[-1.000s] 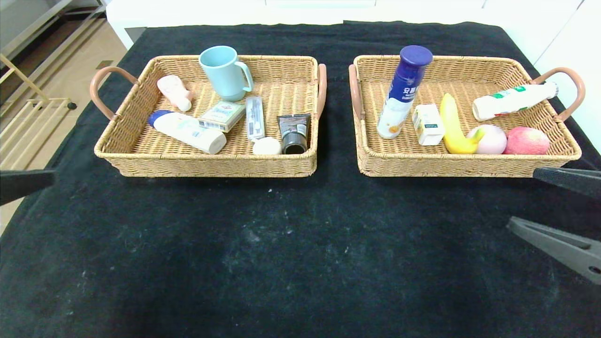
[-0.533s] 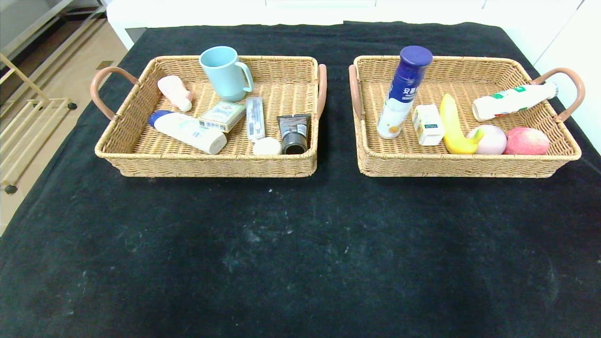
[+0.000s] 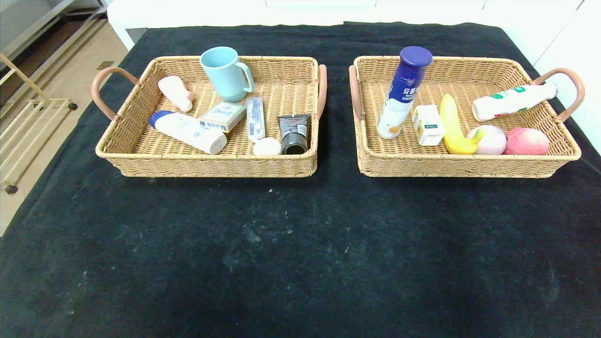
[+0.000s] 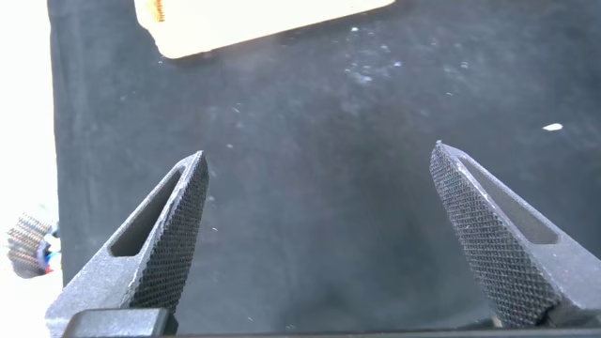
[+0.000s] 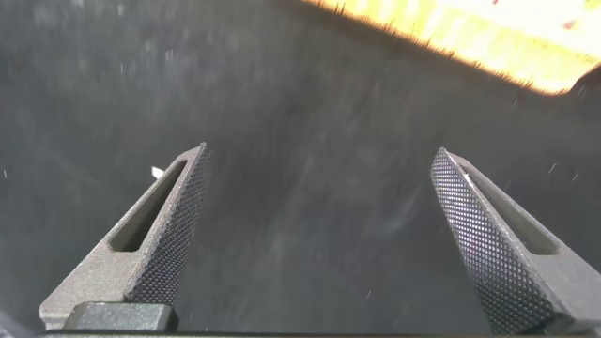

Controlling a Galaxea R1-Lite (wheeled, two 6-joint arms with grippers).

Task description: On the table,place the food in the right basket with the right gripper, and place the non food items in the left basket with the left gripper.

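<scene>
The left basket (image 3: 141,152) holds a teal mug (image 3: 225,72), a pink bottle (image 3: 174,93), a white bottle with a blue cap (image 3: 188,132), a small box (image 3: 222,116), a flat pack (image 3: 255,118), a round white tin (image 3: 266,146) and a dark tube (image 3: 294,134). In the right basket (image 3: 450,165) are a blue-capped bottle (image 3: 403,91), a small carton (image 3: 427,124), a banana (image 3: 454,126), two peaches (image 3: 526,141) and a white bottle (image 3: 512,101). Neither arm shows in the head view. My left gripper (image 4: 319,169) and right gripper (image 5: 319,169) both stand open over bare black cloth, with nothing between their fingers.
A black cloth (image 3: 300,244) covers the table. A corner of a basket (image 4: 244,23) shows in the left wrist view, and a basket edge (image 5: 488,38) in the right wrist view. The table's left edge drops to a floor with a metal rack (image 3: 19,126).
Both arms have withdrawn out of the head view: a second ago the left fingertip showed at the left edge and the right fingers at the right edge. Basket contents are unchanged.
</scene>
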